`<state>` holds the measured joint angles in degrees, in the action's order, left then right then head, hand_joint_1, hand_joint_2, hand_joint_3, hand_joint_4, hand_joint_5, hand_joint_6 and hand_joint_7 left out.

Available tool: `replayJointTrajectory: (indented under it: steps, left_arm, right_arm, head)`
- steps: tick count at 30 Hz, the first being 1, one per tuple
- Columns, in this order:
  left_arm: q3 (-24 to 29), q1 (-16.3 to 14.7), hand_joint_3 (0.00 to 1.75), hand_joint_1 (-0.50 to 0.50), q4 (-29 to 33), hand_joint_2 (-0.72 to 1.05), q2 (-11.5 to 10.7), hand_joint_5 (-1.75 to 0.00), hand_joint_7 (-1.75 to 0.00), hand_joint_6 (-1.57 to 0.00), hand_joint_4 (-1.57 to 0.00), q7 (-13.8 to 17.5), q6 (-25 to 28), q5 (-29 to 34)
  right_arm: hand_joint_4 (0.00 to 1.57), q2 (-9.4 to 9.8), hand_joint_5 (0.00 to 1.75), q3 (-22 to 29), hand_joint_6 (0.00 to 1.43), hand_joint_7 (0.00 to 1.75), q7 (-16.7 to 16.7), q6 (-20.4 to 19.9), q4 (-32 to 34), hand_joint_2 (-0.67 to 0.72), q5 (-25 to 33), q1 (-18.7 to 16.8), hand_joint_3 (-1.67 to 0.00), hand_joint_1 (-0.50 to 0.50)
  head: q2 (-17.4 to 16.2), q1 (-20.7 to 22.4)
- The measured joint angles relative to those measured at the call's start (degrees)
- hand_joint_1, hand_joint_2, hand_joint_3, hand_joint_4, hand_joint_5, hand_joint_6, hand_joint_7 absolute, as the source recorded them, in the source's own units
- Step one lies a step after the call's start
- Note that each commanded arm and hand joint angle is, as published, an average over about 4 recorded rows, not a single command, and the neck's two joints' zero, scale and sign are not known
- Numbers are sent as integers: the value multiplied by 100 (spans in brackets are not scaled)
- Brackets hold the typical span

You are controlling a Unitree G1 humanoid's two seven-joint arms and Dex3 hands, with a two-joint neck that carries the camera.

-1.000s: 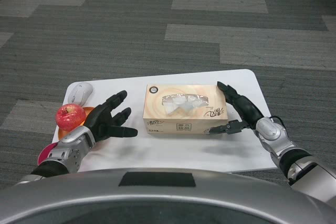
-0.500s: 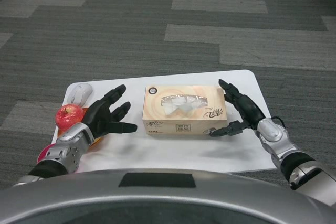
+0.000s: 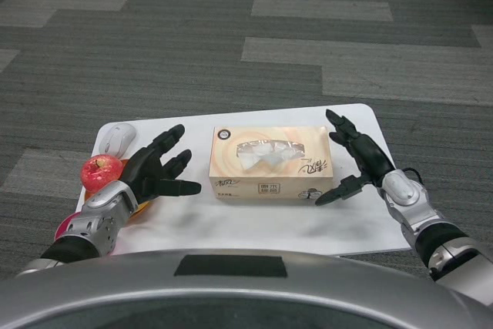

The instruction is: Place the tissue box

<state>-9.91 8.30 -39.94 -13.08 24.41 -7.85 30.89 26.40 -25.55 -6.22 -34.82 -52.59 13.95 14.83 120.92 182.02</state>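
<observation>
Right hand point(image 3: 360, 166) now pulled clear of tissue box point(image 3: 270, 162), spread, empty; left hand point(image 3: 158, 171) likewise. Box placed.

Beige tissue box point(image 3: 271, 162) — flat, mid-table

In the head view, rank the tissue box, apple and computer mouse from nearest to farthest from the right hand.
1. Tissue box, just left of the right hand, mid-table.
2. Computer mouse, far left corner.
3. Apple, at the table's left edge, behind the left hand.
</observation>
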Motion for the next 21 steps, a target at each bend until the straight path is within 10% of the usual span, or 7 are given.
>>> replayJointTrajectory:
  steps: [21]
  left_arm:
    - [23,0,17,50,4,105,-1,0,0,0,0,2,-17,-2]
  right_arm:
    - [0,166,58,634,0,0,-7,13,851,12,-16,-190,0,-33]
  head:
    - [49,10]
